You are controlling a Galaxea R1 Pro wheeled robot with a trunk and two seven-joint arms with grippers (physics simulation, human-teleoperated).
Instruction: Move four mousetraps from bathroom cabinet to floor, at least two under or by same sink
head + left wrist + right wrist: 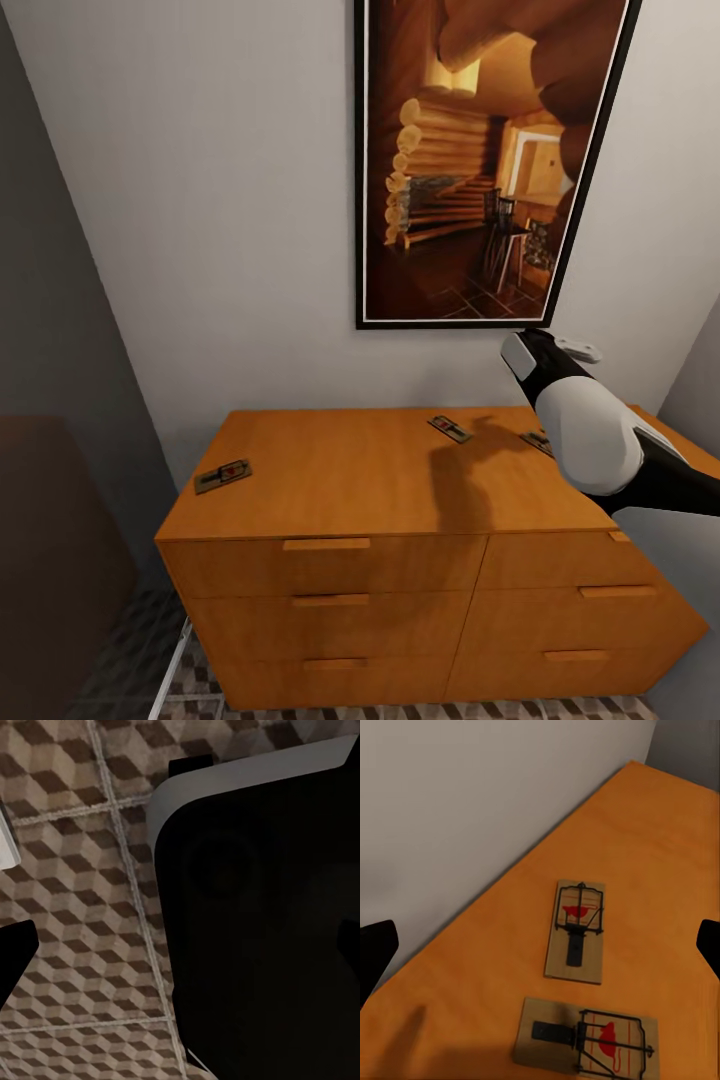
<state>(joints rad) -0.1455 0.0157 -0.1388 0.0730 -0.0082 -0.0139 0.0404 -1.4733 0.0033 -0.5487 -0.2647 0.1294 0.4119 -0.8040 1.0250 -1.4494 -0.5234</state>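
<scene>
I stand before the cabinet (400,560), my right arm raised over the right end of its top, and the step in hand is the first pick: none of the mousetraps looks to have left the wood yet. In the head view one mousetrap (223,476) lies near the left edge of the top, a second (450,429) lies toward the back right, and a third (537,442) peeps out just beside my forearm, partly hidden by it. Looking down my right pincer (540,949), I see two traps lying close together but apart on the orange-brown top: the nearer trap (585,1037) and the farther trap (576,931), turned roughly at right angles to each other. My right pincer is released, its dark fingertips (375,949) spread wide at either side and holding nothing.

My left arm hangs low over the bathroom floor (75,907), the cube-patterned tiles plain beneath it; a dark body blocks much of that camera, and I cannot tell whether the left pincer is released or clenched.

Next, I judge, I must lower the right pincer onto one of the two traps beneath it, turning the wrist so the fingers straddle the board's narrow width, and close gently; the boards are thin and flat, so a shallow grip may slip.
</scene>
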